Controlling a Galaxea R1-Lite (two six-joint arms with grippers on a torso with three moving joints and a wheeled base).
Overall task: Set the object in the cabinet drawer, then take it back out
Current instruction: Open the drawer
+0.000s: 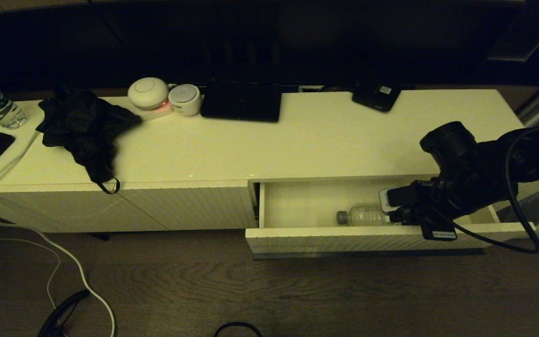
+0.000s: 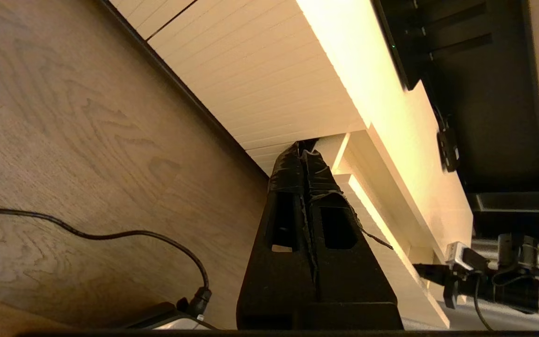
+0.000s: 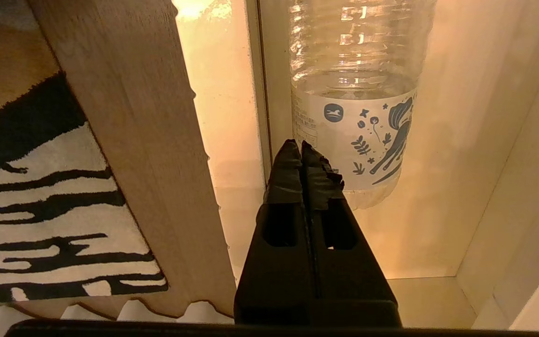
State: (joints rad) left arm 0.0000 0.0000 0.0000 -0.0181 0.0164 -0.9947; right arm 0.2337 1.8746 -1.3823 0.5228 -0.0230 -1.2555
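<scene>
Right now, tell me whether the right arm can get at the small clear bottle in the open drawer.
Probably yes. The bottle lies on its side in the open drawer with nothing over it, and the right gripper is already inside at its base. Its jaws are shut, so they must open first.

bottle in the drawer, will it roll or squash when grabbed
The bottle lies on its side in the drawer, so a nudge could roll it. Its thin, clear ribbed wall probably gives under a squeeze. The right gripper is shut beside it.

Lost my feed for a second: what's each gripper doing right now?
Left gripper: shut, empty, up in front of the cabinet.
Right gripper: shut, empty, inside the drawer beside the water bottle.
</scene>
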